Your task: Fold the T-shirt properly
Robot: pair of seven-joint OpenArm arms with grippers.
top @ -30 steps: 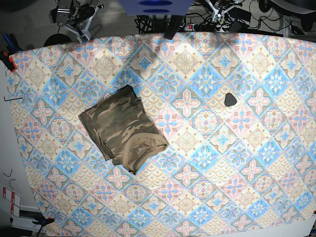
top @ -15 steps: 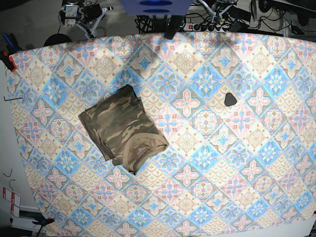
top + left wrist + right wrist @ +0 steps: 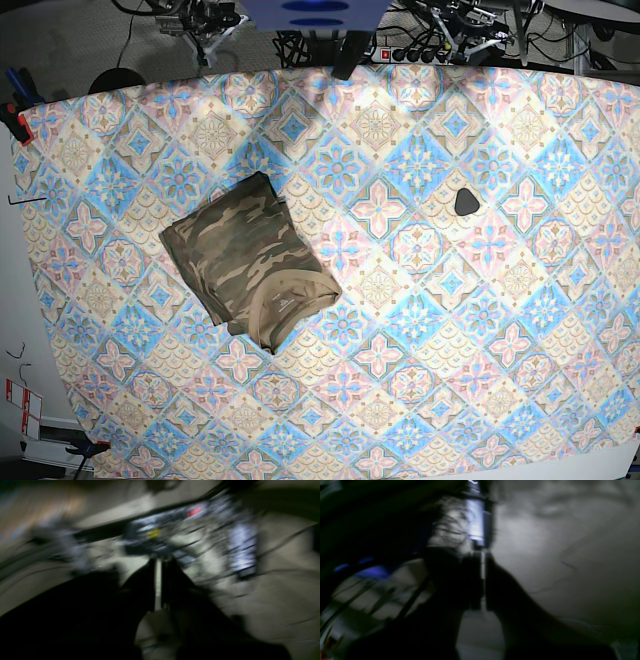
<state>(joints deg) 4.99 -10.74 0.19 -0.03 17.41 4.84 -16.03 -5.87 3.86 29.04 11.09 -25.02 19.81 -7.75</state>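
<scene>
Patterned blue-and-pink tablecloth (image 3: 450,330) over the table. Left gripper (image 3: 158,585) closed on nothing, off the table above a blurred floor with cables. Right gripper (image 3: 482,580) closed, empty too, likewise off the table. One T-shirt (image 3: 250,262), folded, lying left of centre. One small black object (image 3: 466,202) well apart, to its right

A blue-and-pink patterned tablecloth (image 3: 420,330) covers the table; cables (image 3: 420,45) clutter the dark floor behind.
</scene>
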